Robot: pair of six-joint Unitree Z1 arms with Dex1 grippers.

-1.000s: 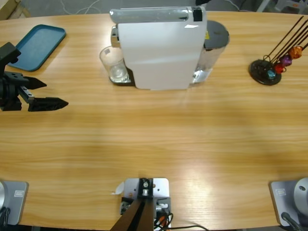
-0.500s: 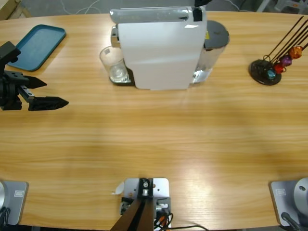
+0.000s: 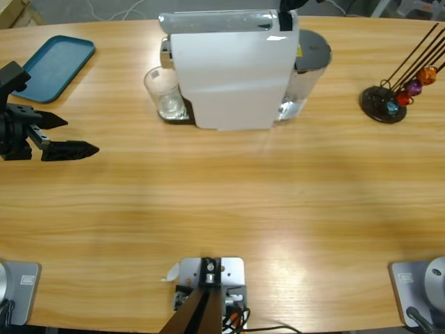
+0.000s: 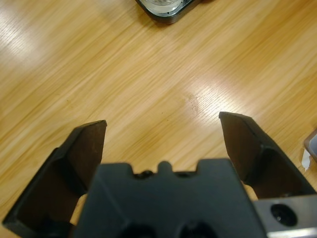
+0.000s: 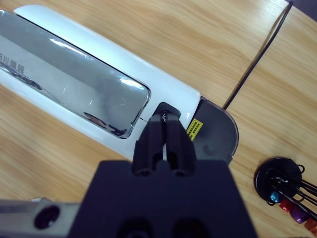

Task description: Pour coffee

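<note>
A white coffee machine (image 3: 233, 73) stands at the table's far middle. A clear glass tumbler (image 3: 164, 92) sits on the machine's dark drip tray (image 3: 175, 116), and its base also shows at the top edge of the left wrist view (image 4: 166, 4). No coffee shows in the glass. My left gripper (image 3: 82, 134) lies open over bare wood at the table's left edge, far from the glass, with nothing between its fingers (image 4: 162, 121). My right gripper (image 5: 166, 118) is shut, its tips at the black piece at the end of the machine's silver lid (image 5: 74, 82). In the high view it barely shows (image 3: 290, 5).
A teal tray (image 3: 55, 61) lies at the far left corner. A black capsule rack (image 3: 384, 104) with coloured capsules stands at the far right, also seen in the right wrist view (image 5: 285, 186). The machine's grey water tank (image 3: 309, 52) is behind it on the right.
Slightly more of the right gripper shows at the top edge above the machine. The left gripper and the glass have not moved.
</note>
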